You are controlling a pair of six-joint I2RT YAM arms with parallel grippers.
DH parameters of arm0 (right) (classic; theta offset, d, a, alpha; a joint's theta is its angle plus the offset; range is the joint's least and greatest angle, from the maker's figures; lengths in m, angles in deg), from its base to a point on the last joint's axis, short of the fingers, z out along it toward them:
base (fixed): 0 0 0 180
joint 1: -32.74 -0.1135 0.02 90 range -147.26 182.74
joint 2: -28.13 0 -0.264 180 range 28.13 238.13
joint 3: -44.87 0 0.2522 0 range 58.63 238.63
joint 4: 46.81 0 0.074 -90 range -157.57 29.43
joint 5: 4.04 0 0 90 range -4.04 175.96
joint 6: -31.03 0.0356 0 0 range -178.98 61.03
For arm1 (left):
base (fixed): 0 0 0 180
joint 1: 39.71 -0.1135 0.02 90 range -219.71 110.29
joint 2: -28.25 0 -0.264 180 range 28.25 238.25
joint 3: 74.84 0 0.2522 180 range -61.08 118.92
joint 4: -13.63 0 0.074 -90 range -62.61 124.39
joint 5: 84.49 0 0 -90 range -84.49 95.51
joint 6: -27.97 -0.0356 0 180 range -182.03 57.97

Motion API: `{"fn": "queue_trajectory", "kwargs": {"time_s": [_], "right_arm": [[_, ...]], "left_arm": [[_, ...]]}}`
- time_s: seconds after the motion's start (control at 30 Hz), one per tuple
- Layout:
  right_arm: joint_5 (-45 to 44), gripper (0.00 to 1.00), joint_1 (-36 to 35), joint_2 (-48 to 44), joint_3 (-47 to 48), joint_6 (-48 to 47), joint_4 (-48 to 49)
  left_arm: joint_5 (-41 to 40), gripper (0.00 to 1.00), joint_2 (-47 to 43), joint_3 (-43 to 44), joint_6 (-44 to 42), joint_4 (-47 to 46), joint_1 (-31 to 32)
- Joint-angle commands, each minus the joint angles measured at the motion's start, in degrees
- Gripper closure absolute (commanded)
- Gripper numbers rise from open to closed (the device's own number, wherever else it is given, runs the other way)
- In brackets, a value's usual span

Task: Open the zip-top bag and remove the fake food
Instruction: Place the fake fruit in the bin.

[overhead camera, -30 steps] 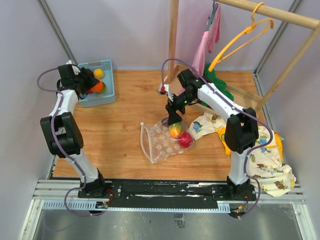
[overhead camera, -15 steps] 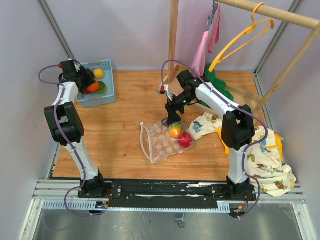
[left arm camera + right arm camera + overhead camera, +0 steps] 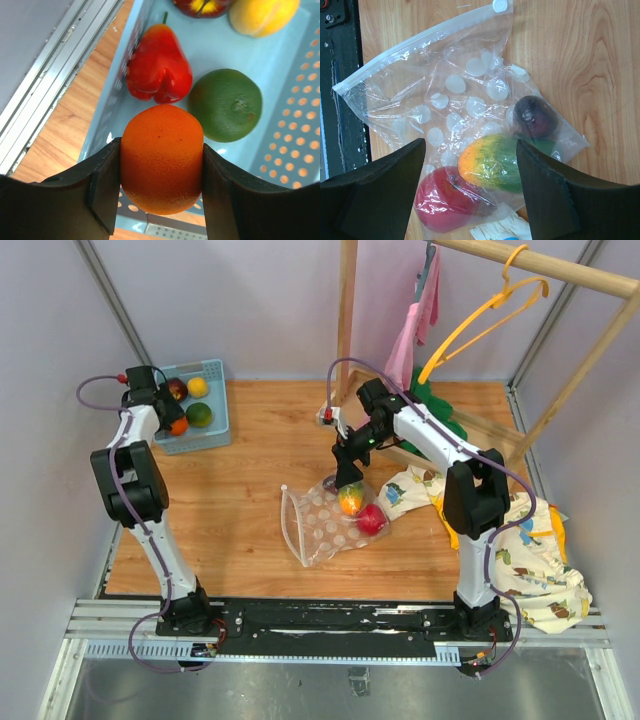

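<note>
The zip-top bag lies flat mid-table, its white zip strip along the near-left edge. Inside it are three pieces of fake food: an orange-green mango, a red fruit and a dark purple one. My right gripper hovers open over the bag, the mango showing between its fingers. My left gripper is shut on a fake orange above the near edge of the blue basket. In the basket lie a red pepper, a green fruit, a yellow one and a red apple.
The basket sits at the table's back left corner beside a metal frame rail. A yellow-and-white cartoon-print cloth covers the right side. A wooden rack with a yellow hanger, pink clothes and a green garment stands at the back right.
The left arm moved down, lowering the orange toward the basket's near-left part. The right arm has hardly moved and stays open over the bag.
</note>
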Motion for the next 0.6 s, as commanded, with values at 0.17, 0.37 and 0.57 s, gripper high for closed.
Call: {"fn": "queue_trajectory", "kwargs": {"time_s": [0.17,0.37,0.57], "right_arm": [[2.06,0.26,0.72,0.98,1.00,1.07,-0.47],[2.04,0.26,0.72,0.95,0.65,1.15,-0.43],[2.22,0.26,0.73,0.72,0.25,1.50,-0.30]], "left_arm": [[-5.70,0.69,3.35,3.33,-4.21,1.43,-0.43],[-8.47,0.36,4.50,4.26,-3.75,2.48,-0.43],[-9.42,0.14,5.47,6.40,-2.65,4.75,-0.43]]}}
